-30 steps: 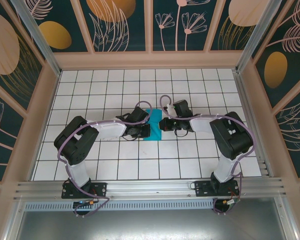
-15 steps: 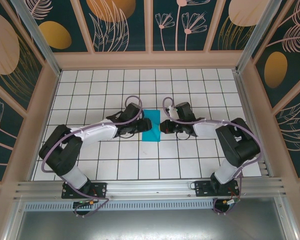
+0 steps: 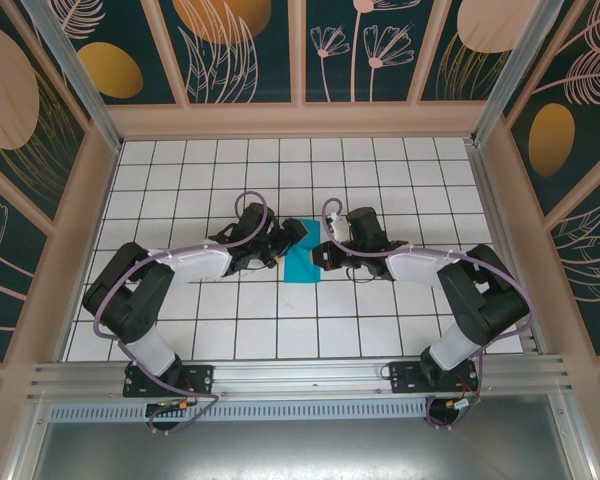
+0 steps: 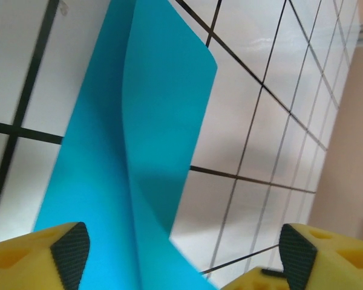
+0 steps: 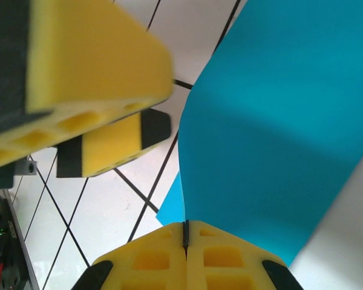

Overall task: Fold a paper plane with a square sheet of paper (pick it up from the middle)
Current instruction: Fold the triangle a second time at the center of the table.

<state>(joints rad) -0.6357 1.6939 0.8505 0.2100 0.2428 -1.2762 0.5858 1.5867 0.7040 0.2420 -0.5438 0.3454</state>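
Square sheet of paper (image 3: 302,266) lay mid-table (image 3: 380,160) on white tiles, between both arms. Left tool (image 3: 286,240) was at sheet's left side, right tool (image 3: 320,252) at its right edge.

Left wrist view: left tool (image 4: 181,257) spread wide, sheet running up between its fingers (image 4: 54,251), one flap curled up off tiles.

Right wrist view: right tool (image 5: 186,241) closed tight, pinching sheet's edge at finger seam; teal sheet (image 5: 278,121) rose, bowed, away from tool. Left tool's yellow fingers (image 5: 91,54) sat just beside sheet.
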